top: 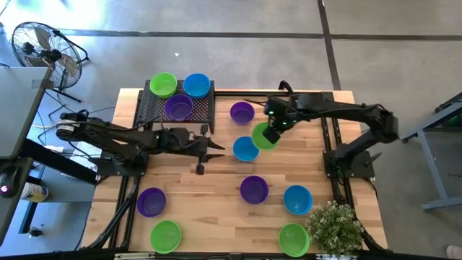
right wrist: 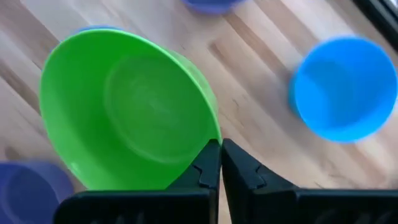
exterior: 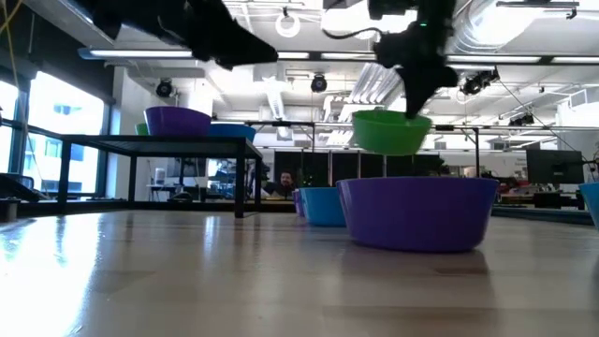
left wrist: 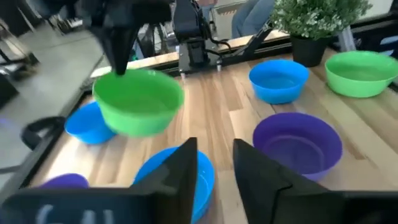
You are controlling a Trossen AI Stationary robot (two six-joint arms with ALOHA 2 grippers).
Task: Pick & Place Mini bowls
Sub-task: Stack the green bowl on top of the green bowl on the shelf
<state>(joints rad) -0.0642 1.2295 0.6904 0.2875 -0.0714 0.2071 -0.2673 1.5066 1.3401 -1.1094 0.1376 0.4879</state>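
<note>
So we're mid-carry here: the right pincer (top: pixel 270 134) is clamped on the rim of a lime green mini bowl (top: pixel 264 136), holding it up off the tabletop (top: pixel 216 195), just above a blue bowl (top: pixel 245 149) near the middle. The black mesh rack (top: pixel 177 108) already has three bowls on it, so I'd guess that's the destination. Next move needs a clean swing over to the left pincer (top: pixel 216 149), which hovers nearby, slightly open and empty.
</note>
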